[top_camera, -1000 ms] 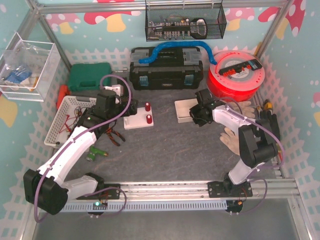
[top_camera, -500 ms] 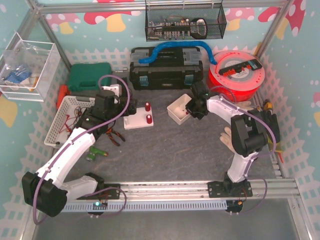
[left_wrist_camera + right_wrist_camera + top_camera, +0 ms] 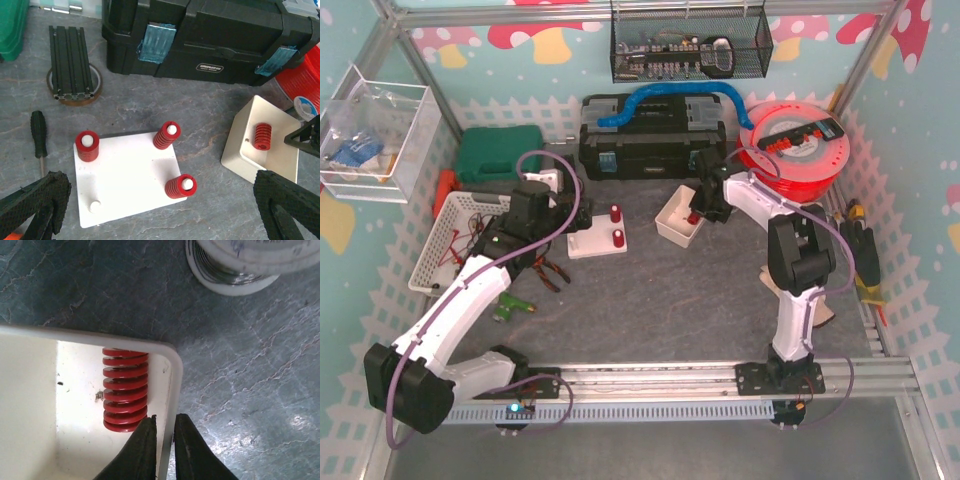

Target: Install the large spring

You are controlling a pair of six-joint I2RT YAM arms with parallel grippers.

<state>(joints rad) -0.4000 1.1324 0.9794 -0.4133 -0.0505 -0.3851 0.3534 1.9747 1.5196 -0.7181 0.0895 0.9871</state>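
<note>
Spring (image 3: 125, 390), red, large: lies on its side in a white tray (image 3: 272, 165), pushed into a corner against the tray's wall. The tray sits toward the far edge of the worktop (image 3: 210, 115), right of centre, just in front of a black toolbox (image 3: 200, 30).

Right tool (image 3: 165, 418): closed tight on the tray's wall, one finger inside and one outside, just beside the spring's end. It holds the tray, not the spring.

Left tool (image 3: 160, 182): spread fully with nothing in it, hanging over a white plate (image 3: 125, 175) left of the tray. The plate carries three other red springs (image 3: 166, 135) on pegs. The fourth peg (image 3: 95, 205), at a near corner of the plate, is bare and is presumably the target.

Handling (judgement): a closely wound steel coil, likely stiff, not fragile and fairly light. It is round with smooth paint, so it may roll or slip. Best taken across the coils near one end, leaving the other end's bore free to go over the peg. The tray's wall crowds one side, so approach from the open side.

Writing: a small badge (image 3: 209, 66) on the toolbox front, lettering too small to read. Blue marks on a white spool (image 3: 235, 265) beside the tray, not legible.
</note>
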